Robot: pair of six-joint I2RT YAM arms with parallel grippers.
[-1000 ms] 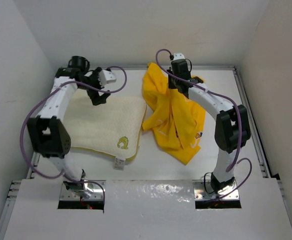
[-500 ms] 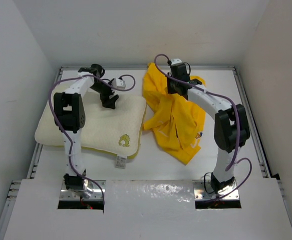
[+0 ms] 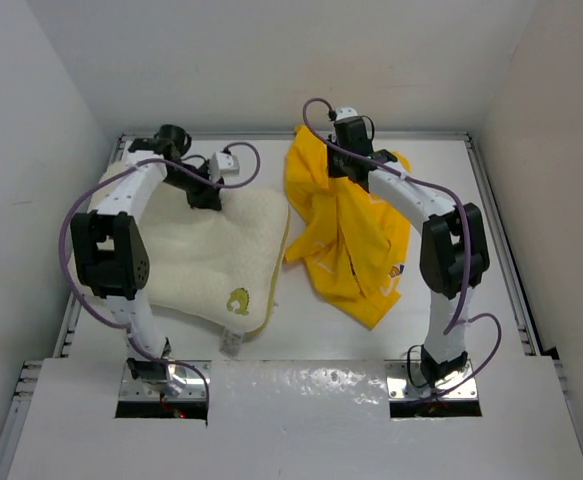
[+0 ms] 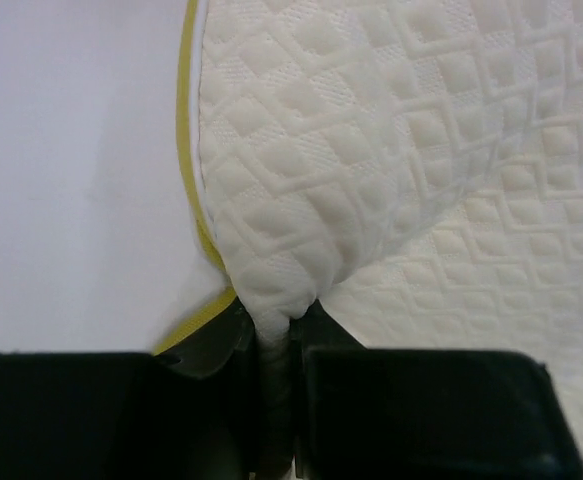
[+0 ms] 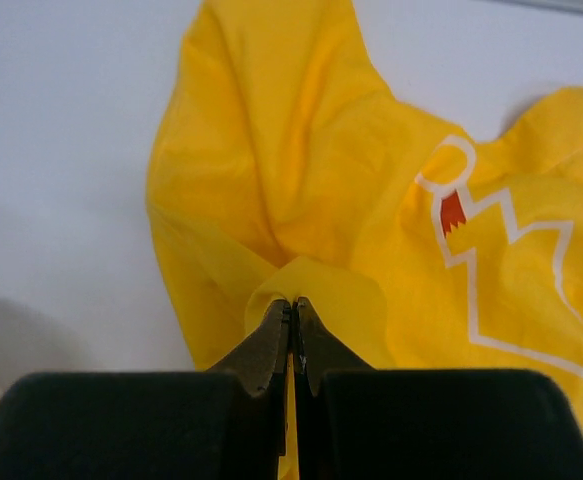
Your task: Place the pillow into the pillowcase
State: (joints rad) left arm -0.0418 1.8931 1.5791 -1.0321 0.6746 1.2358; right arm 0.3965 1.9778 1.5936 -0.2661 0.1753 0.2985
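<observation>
Seen from above, the thick cream-white quilted pillow (image 3: 206, 255) lay wholly outside the crumpled bright yellow fabric pillowcase (image 3: 356, 245), just beside it; insertion was not yet begun. In the left wrist view, the left gripper (image 4: 271, 335) was clamped on a fold along the pillow's edge. In the right wrist view, the right gripper (image 5: 293, 315) was pinched on a pillowcase fold, possibly its opening.

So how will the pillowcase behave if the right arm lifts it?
Probably floppy: the pillowcase lies crumpled in folds. Likely thin and light, since the right gripper is shut almost fully on a pinched fold; it should drape.
</observation>
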